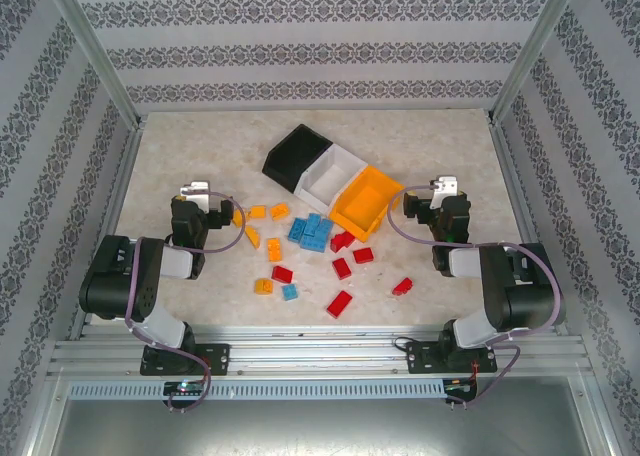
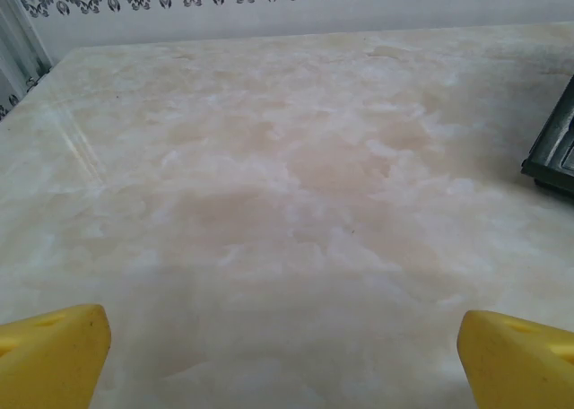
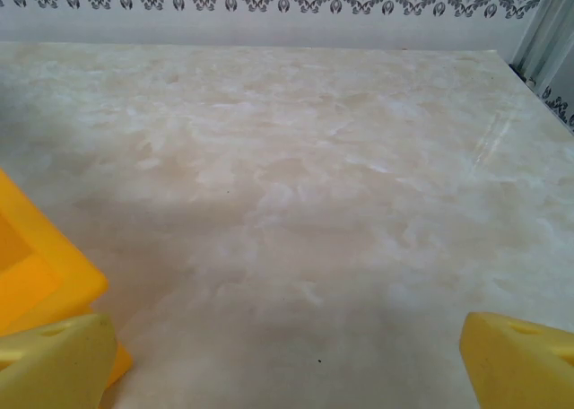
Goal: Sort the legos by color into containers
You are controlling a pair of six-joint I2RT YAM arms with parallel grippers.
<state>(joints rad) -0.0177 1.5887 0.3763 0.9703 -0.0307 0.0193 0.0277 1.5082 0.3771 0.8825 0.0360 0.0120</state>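
I see the left gripper (image 2: 285,362) with its yellow jaws spread wide over bare table (image 1: 440,146), nothing between them; the right gripper (image 3: 287,362) is spread just as wide and holds nothing, with the orange bin (image 1: 365,200) just beside its left jaw; the black bin (image 1: 297,156), white bin (image 1: 333,172) and orange bin touch in a slanted row, black farthest and leftmost; the legos (image 1: 283,274) lie scattered on the table nearer than the bins, between the two arms; blue bricks (image 1: 312,231) cluster mid-table, orange-yellow bricks (image 1: 274,249) sit mostly left, red bricks (image 1: 340,303) mostly right and nearest.
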